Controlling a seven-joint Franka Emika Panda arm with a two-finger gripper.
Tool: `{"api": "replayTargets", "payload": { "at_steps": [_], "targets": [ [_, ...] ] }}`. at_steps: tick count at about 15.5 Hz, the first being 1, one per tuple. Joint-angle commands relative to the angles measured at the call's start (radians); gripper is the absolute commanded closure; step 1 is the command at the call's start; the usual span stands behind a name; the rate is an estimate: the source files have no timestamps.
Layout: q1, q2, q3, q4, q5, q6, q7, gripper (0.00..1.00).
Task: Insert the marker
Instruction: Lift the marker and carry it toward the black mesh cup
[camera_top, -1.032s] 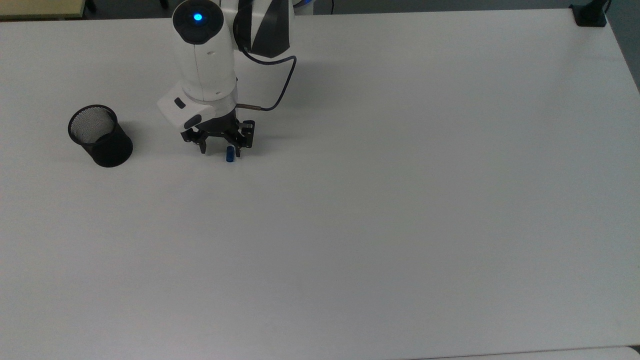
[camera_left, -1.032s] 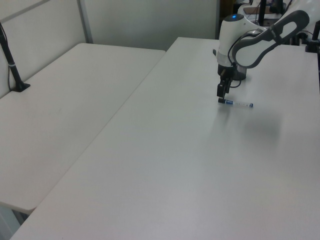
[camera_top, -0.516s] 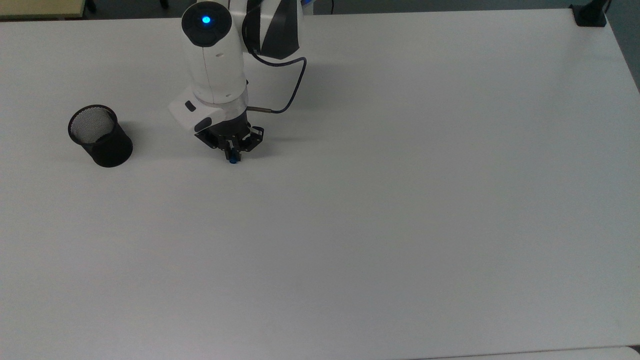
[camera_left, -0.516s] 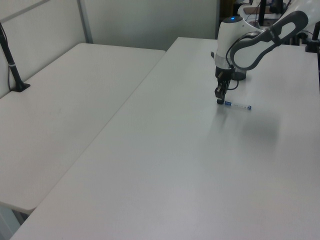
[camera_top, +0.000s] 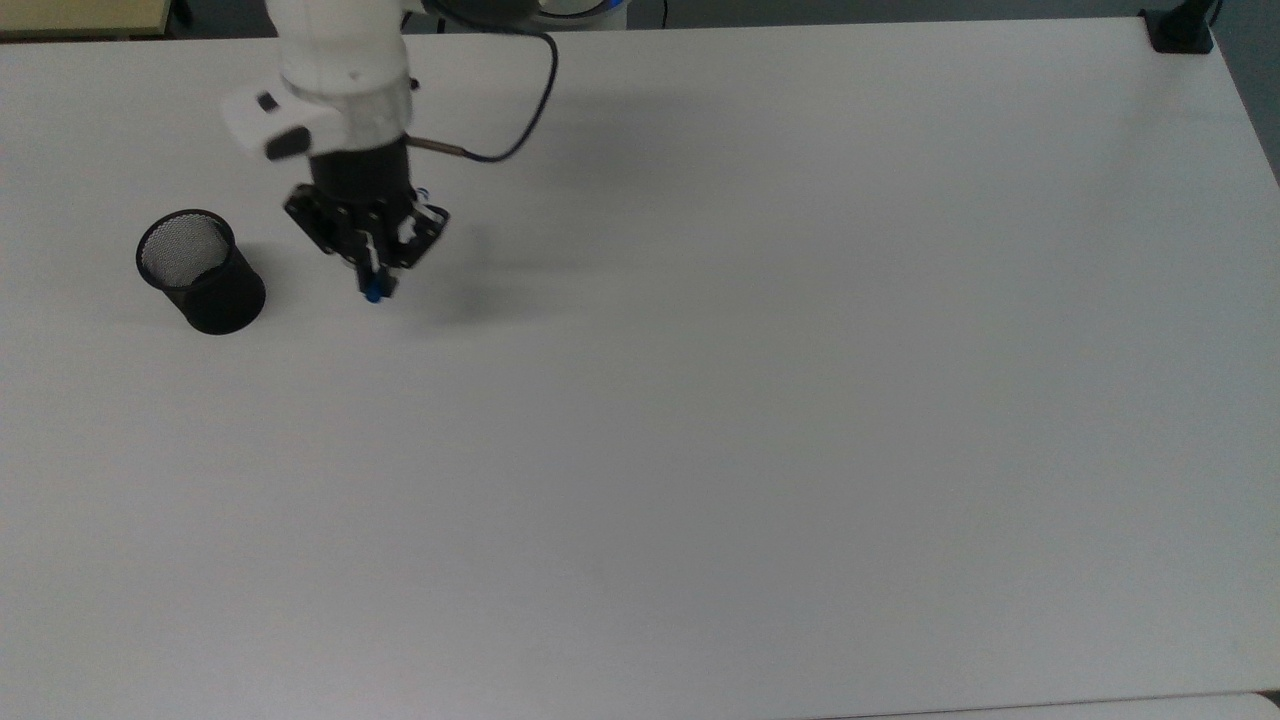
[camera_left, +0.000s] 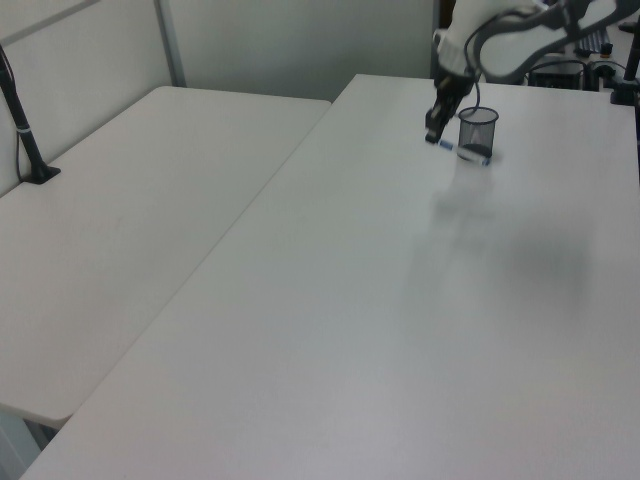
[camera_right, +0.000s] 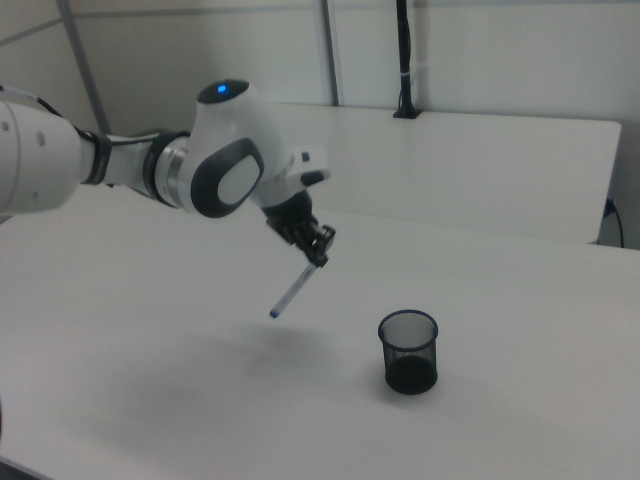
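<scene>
From the top view's left: the black mesh cup (camera_top: 200, 271) stands on the white table (camera_top: 800, 400), just beside the pincer (camera_top: 370, 268), which is clenched on the marker (camera_right: 295, 291) near its capped end. The pen hangs clear of the table, slanting down and away from the fingers, its small blue tip lowest. I'd say it needs righting to near-vertical first, then centring over the cup's mouth and lowering the tip inside before letting go

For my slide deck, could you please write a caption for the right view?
The hand holds the marker tilted above the table, beside the mesh cup.
</scene>
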Motion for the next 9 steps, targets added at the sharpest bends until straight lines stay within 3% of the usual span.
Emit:
{"api": "replayTargets", "payload": {
  "at_steps": [1, 3, 5, 9],
  "targets": [
    [-0.079, -0.092, -0.027, -0.005, 0.015, 0.099, -0.046, 1.00],
    [-0.092, -0.103, -0.085, -0.037, 0.019, 0.266, -0.113, 1.00],
    [-0.099, -0.091, -0.127, -0.049, 0.079, 0.388, -0.184, 1.00],
    [-0.118, -0.038, -0.135, -0.049, 0.249, 0.486, -0.303, 1.00]
  ]
}}
